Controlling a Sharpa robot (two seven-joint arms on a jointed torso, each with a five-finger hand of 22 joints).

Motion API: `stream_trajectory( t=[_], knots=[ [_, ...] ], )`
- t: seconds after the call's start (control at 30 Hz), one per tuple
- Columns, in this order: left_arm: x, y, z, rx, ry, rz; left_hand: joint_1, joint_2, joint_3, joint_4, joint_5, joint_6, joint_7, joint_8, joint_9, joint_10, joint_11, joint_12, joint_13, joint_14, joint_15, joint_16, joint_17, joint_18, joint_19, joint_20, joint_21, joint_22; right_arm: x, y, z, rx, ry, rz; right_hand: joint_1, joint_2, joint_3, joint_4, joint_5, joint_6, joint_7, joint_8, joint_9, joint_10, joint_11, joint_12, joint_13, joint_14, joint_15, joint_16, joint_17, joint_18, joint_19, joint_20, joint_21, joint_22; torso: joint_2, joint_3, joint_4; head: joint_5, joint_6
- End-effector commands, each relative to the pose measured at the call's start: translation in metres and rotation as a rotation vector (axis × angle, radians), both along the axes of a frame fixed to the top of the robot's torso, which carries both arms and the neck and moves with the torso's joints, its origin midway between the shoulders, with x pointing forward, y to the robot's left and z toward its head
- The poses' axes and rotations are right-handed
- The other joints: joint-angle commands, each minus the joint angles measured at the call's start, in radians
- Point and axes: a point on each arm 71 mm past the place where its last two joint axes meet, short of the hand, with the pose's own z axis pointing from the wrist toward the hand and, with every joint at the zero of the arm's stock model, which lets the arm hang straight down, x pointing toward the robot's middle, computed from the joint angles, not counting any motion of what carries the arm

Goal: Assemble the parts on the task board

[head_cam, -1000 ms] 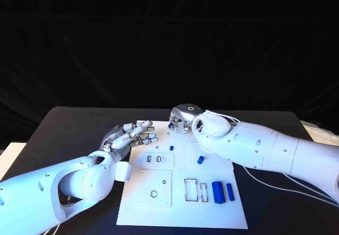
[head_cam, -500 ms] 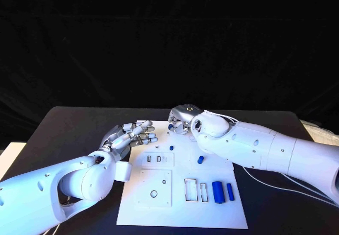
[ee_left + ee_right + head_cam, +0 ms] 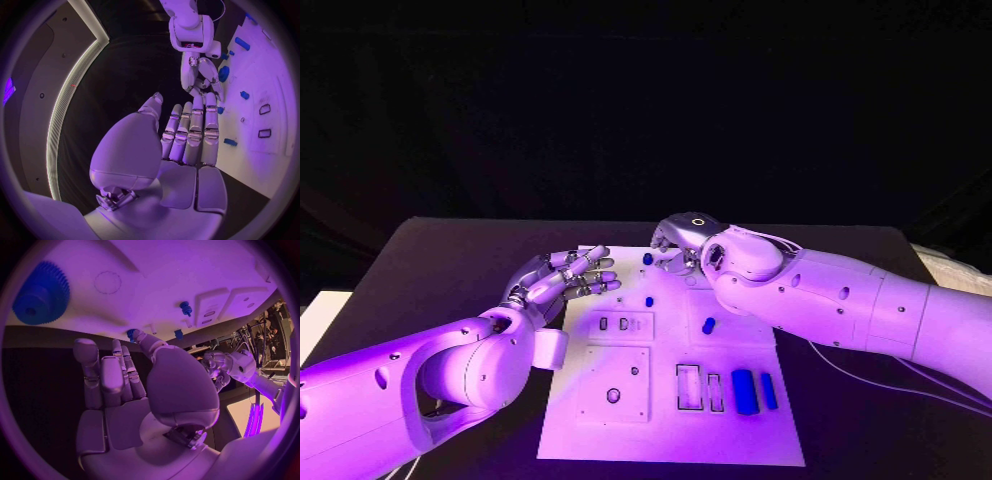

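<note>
At the task board's [image 3: 733, 420] far edge, a small blue part [image 3: 648, 258] has just been let go by the right hand [image 3: 678, 248], fingers apart, empty; left hand [image 3: 567, 278] is held open beside.

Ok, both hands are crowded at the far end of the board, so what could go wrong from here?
1. The right hand hovers open just past the blue gear; lowering carelessly could nudge it.
2. The left hand, open with fingers spread over the task board edge, sits close to the right hand; they might collide.
3. A small blue peg stands near both hands and could get knocked over.
</note>
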Motion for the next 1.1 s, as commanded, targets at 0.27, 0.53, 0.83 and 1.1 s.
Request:
stream_trajectory(
  t=[0.27,0.53,0.83,1.1],
  knots=[
    [0.000,0.001,0.001,-0.015,0.001,-0.014,-0.009,0.000,-0.004,-0.002,-0.002,-0.003,0.006,-0.007,0.000,-0.004,0.003,-0.002,0.001,0.001,0.007,-0.005,0.002,0.011,0.007,0.002,-0.007,-0.001,-0.019,-0.060,0.020,0.172,0.128,-0.108,-0.010,-0.037,-0.046,0.020,0.051,0.004,-0.017,-0.002,-0.002,0.264,-0.046,0.134,0.077,0.059,-0.026,0.144,0.229,-0.036,0.099,-0.028,0.123,0.191,-0.014,-0.0012,-0.0201,0.004,0.002],
    [0.001,0.001,0.001,-0.017,0.003,-0.019,-0.008,0.001,-0.004,-0.003,-0.002,-0.003,0.006,-0.007,0.000,-0.005,0.003,-0.002,0.001,0.000,0.007,-0.006,0.002,0.011,0.007,0.002,-0.008,-0.001,-0.019,-0.103,0.014,0.170,0.251,-0.220,0.013,-0.021,-0.263,0.071,0.076,-0.042,-0.022,0.007,0.001,0.318,-0.056,1.090,1.080,0.076,-0.031,0.247,0.408,-0.065,0.168,-0.041,0.229,0.360,-0.022,0.0015,-0.0319,0.004,0.004],
    [0.001,-0.001,0.000,-0.018,0.004,-0.023,-0.007,0.002,-0.004,-0.004,-0.002,-0.003,0.005,-0.007,0.000,-0.005,0.003,-0.002,0.001,0.000,0.007,-0.006,0.003,0.011,0.008,0.002,-0.008,-0.001,-0.012,-0.111,0.006,0.137,0.284,-0.257,0.050,0.000,-0.312,0.099,0.078,-0.052,-0.013,0.007,0.001,0.333,-0.041,1.263,1.274,0.079,-0.020,0.263,0.440,-0.070,0.175,-0.028,0.249,0.392,-0.024,0.0038,-0.0326,0.005,0.004],
    [0.001,-0.001,0.000,-0.019,0.006,-0.025,-0.007,0.002,-0.004,-0.004,-0.002,-0.003,0.005,-0.007,0.000,-0.005,0.003,-0.002,0.001,0.000,0.007,-0.006,0.003,0.011,0.008,0.002,-0.008,-0.001,-0.009,-0.105,-0.002,0.121,0.294,-0.260,0.065,0.010,-0.312,0.098,0.087,-0.047,-0.013,0.011,0.002,0.355,-0.040,1.311,1.325,0.080,-0.019,0.267,0.449,-0.074,0.185,-0.027,0.261,0.415,-0.024,0.0013,-0.0317,0.000,0.003]
  ],
)
